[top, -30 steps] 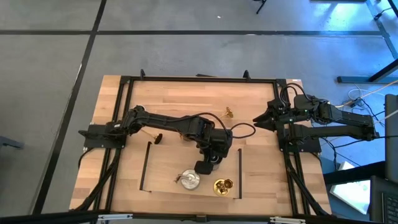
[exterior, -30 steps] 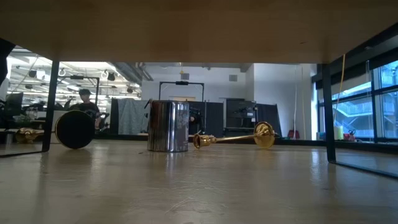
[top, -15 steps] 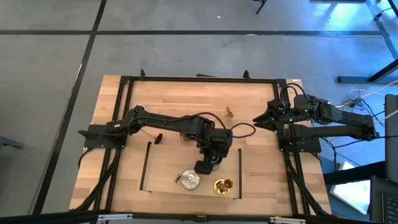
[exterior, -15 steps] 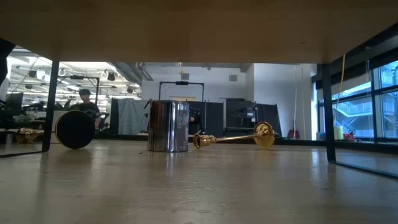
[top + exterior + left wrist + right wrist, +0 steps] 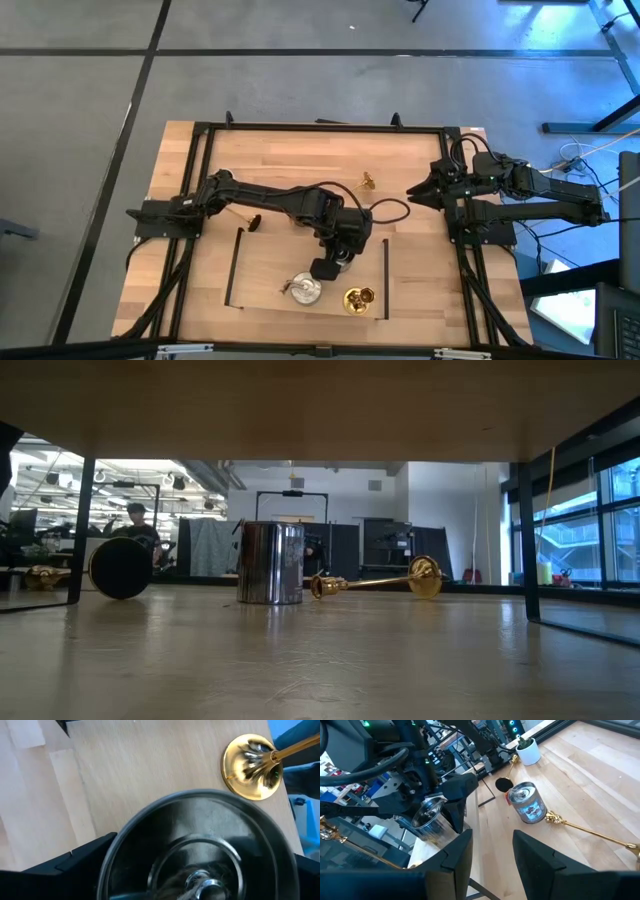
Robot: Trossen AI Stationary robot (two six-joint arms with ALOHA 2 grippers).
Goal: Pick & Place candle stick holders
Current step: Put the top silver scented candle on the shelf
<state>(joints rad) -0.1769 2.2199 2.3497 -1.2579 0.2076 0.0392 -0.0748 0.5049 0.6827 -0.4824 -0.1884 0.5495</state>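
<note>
A pale wooden desk (image 5: 270,160) with a black frame around it stands on a grey floor, and the low view looks across it into an office where a person (image 5: 136,525) sits far back. The left gripper (image 5: 331,262) reaches over the middle of the desk with its fingers (image 5: 75,862) spread wide around a squat silver-grey holder (image 5: 200,850), which stands on a raised shelf, as the right wrist view shows. Just beside it on the shelf sits another silver-grey holder (image 5: 303,290), with a gold holder (image 5: 358,298) standing close by between two black strips. A further gold holder (image 5: 368,181) lies near the far edge, and one more (image 5: 240,217) lies under the left arm, its dark round base (image 5: 255,223) turned up on edge. The right gripper (image 5: 415,192) waits at the desk's right side, its fingers (image 5: 457,852) partly apart and holding nothing.
</note>
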